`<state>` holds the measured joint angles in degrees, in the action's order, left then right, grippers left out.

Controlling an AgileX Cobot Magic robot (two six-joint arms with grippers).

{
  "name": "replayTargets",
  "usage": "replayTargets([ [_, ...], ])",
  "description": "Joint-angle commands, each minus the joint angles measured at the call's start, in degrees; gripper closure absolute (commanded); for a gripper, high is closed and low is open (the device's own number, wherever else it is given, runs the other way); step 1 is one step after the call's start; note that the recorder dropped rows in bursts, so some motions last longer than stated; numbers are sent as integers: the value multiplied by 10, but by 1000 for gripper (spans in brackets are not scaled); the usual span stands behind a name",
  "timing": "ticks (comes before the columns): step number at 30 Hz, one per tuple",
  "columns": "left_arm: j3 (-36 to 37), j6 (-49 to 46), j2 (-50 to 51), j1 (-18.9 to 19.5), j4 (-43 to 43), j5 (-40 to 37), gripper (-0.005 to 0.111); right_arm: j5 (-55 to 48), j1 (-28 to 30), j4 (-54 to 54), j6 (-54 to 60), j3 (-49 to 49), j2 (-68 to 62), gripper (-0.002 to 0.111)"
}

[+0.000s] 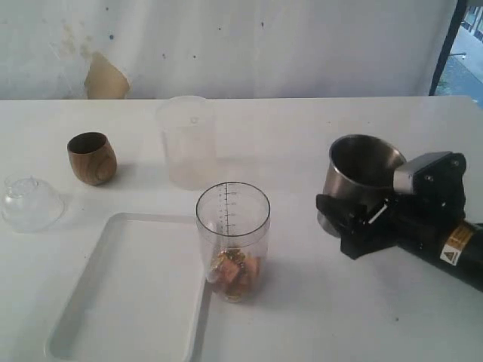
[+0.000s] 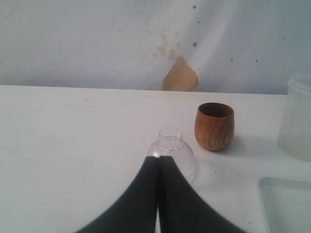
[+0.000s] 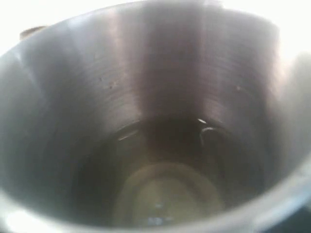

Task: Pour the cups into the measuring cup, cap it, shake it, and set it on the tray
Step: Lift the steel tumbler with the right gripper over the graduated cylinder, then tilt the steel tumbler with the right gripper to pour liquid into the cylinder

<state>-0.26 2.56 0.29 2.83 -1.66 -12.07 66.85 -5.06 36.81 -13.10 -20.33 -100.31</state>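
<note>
Holding steel tumbler, right claw moves in the air right of measuring cup

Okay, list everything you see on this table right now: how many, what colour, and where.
wooden cup: one, brown, far left
frosted cup: one, milky, far centre
measuring cup: one, clear, brownish pieces inside, centre, beside the tray's right rim
domed lid: one, clear, left edge
tray: one, white, near left
steel tumbler: one, silver, right
table: one, white
right gripper: one, black, holding the steel tumbler low down
left gripper: one, black, shut, empty, by the domed lid
</note>
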Motion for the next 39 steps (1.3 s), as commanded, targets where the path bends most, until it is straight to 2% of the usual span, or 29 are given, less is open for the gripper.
replayTargets([
  [1, 3, 0, -3, -1, 1, 5, 107, -47, -9, 29, -89, -51, 50, 108],
  [7, 3, 0, -3, -1, 1, 5, 107, -183, -67, 66, -158, -154, 88, 108],
  [13, 3, 0, -3, -1, 1, 5, 107, -278, -129, 82, -157, -233, 88, 108],
  [19, 3, 0, -3, -1, 1, 5, 107, -287, -162, 104, -90, -253, 87, 108],
  [28, 3, 0, -3, -1, 1, 5, 107, -269, -165, 101, -8, -258, 33, 108],
  [39, 3, 0, -3, -1, 1, 5, 107, -250, -165, 104, 126, -258, 29, 108],
])
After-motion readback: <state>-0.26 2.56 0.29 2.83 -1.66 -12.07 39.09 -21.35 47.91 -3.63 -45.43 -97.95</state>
